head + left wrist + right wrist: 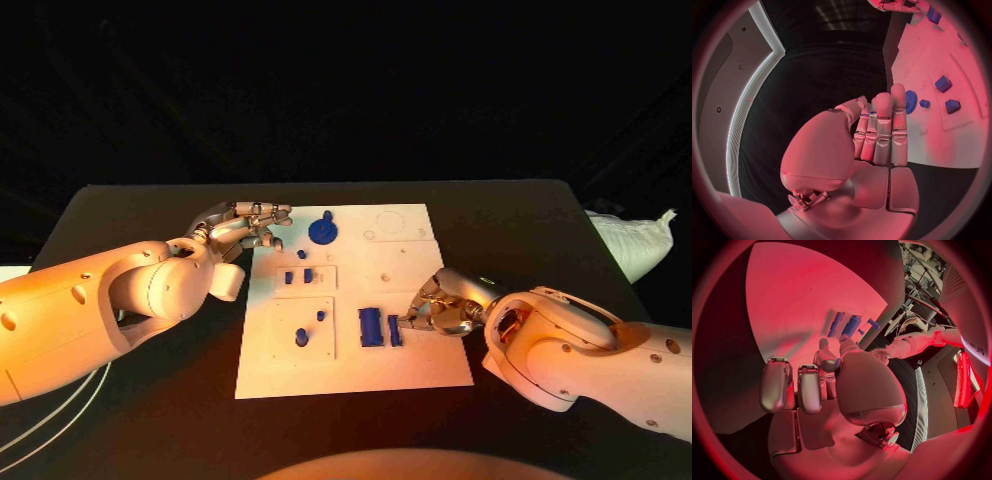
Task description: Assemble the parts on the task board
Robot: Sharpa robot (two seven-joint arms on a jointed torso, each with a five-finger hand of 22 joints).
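In the head view the left hand [248,228] sits left of centre, at the upper left corner of the task board [418,360]. Its fingers lie side by side and nearly straight, reaching toward the blue gear [323,232] that lies on the board's upper part; the fingertips stop just beside it, and I cannot tell whether they touch it. The left wrist view shows the same fingers [882,130] extended together with nothing between them, so this hand holds nothing and is loosely open.

The right hand [444,308] is at the board's right edge, lower right of centre. Its fingers are curled inward, their tips near the pair of upright blue bars [379,327] on the board's lower middle. The right wrist view shows the fingers [786,385] bent over the palm above the white board, with the blue bars [845,325] beyond them. Whether a small part is pinched there cannot be made out.

Between the hands, two small blue blocks [299,277] sit in a raised square panel at the board's left-centre, and a small blue peg [302,337] stands in the panel below it. The board lies on the black table [144,210], which is dark all round it.
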